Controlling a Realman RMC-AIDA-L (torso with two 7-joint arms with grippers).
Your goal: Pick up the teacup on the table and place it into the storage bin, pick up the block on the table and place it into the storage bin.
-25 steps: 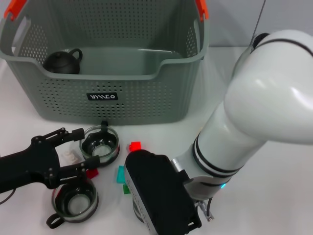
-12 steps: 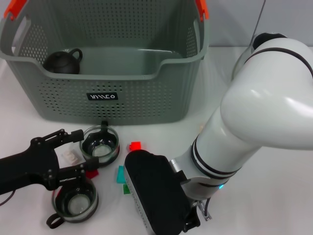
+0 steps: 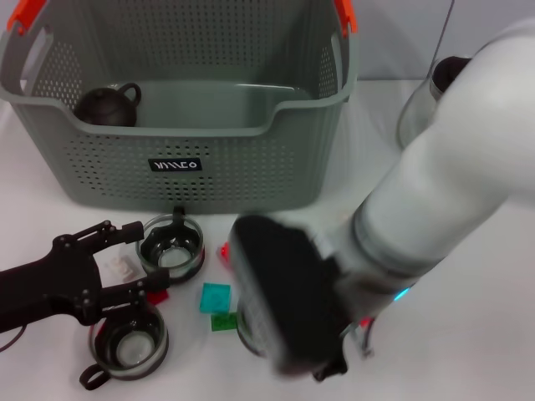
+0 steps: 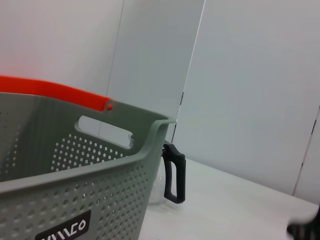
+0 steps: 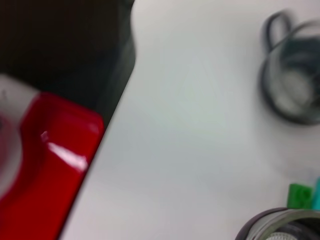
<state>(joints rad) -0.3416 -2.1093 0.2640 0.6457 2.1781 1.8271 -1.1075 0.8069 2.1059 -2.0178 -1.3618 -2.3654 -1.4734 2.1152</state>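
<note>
Across the back of the white table point(image 3: 468, 334), from ten to one o'clock in the head view, stands the grey perforated storage bin point(image 3: 180, 167), its long axis running left to right, orange handle ends up, the black label facing the robot. A dark little teapot point(image 3: 107, 104) sits in its left corner, handle pointing right. At eight o'clock the left gripper point(image 3: 134, 259) hovers, fingers spread apart, between two glass teacups: one point(image 3: 171, 246) just beyond it, handle toward the bin, the other point(image 3: 127, 341) nearer the robot, handle toward seven o'clock. Near the centre lie a red block point(image 3: 226, 251), a teal block point(image 3: 215, 296) and a green block point(image 3: 222, 322). The right gripper is hidden beneath its black wrist housing point(image 3: 288, 305); whether it is open cannot be told.
</note>
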